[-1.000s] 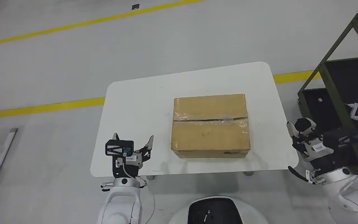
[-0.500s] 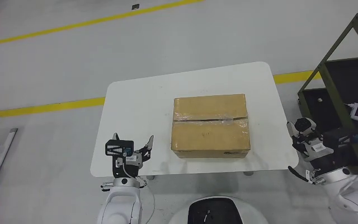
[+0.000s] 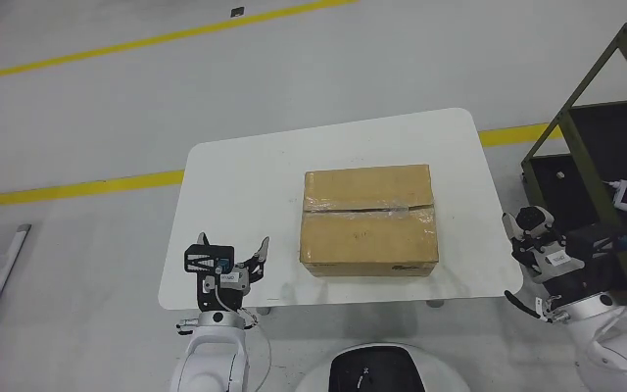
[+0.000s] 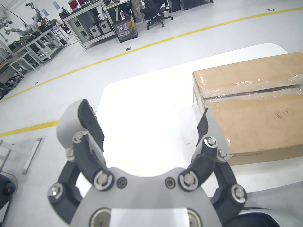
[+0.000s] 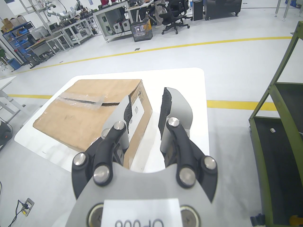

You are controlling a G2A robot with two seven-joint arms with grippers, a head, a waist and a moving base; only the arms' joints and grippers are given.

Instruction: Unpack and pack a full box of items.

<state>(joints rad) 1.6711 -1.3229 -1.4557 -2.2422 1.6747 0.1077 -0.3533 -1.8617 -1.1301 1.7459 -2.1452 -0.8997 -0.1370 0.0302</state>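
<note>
The box (image 3: 368, 220) sits shut on the table (image 3: 245, 176), with clear tape (image 4: 248, 88) across its top seam. A green metal frame (image 5: 284, 95) stands beyond the box's right end, off the table. My left jaws are spread wide and empty, held up above the table, a gap left of the box, without touching it. My right jaws are parted and empty, facing the box's labelled right end from past the table's edge.

Ahead of left gripper (image 4: 144, 109): free table (image 4: 146, 100) surface, wide enough between its spread fingers.
Right of left gripper: box (image 4: 255, 119), a gap away from one fingertip.
Ahead of right gripper (image 5: 148, 96): narrow table strip between box end and table edge.
Right of right gripper: green rack (image 5: 284, 100), near.
</note>
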